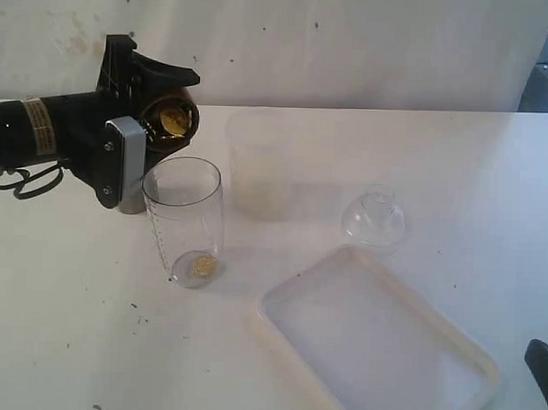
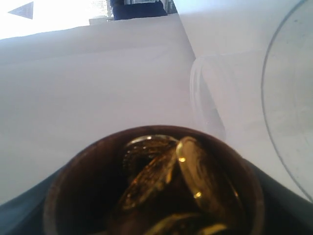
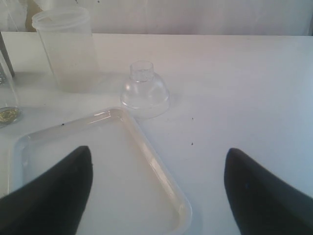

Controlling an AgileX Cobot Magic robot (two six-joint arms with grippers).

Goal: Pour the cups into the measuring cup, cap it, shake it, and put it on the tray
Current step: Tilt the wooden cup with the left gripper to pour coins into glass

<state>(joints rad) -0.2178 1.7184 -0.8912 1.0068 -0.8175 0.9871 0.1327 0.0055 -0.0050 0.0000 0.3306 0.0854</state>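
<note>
White tabletop [image 1: 455,175], scuffed and dotted with small dark specks, filling most of the exterior view, backed by a stained off-white wall [image 1: 352,46]. One flat white rectangular plastic tray [image 1: 377,344] with rounded corners and a low rim, lying toward the right front, long axis on a diagonal. Above it, right gripper [image 3: 159,154], dark fingers spread wide apart, nothing between them. One frosted whitish plastic container [image 1: 257,164], upright, near the middle rear. One tall clear plastic measuring cup [image 1: 184,211] with fine marks down its side, upright left of centre, mouth up and uncovered, a few gold coins [image 1: 202,266] at its bottom. Black left gripper [image 1: 149,115], clamped on one squat see-through brown cup [image 1: 183,107], held just above and behind the measuring cup's rim, tipped onto its side, long axis near level, mouth toward the camera. One clear dome lid [image 1: 374,222], neck up, on the table just beside the tray's far corner. More gold coins [image 1: 175,122] inside the brown cup, number unclear.
</note>
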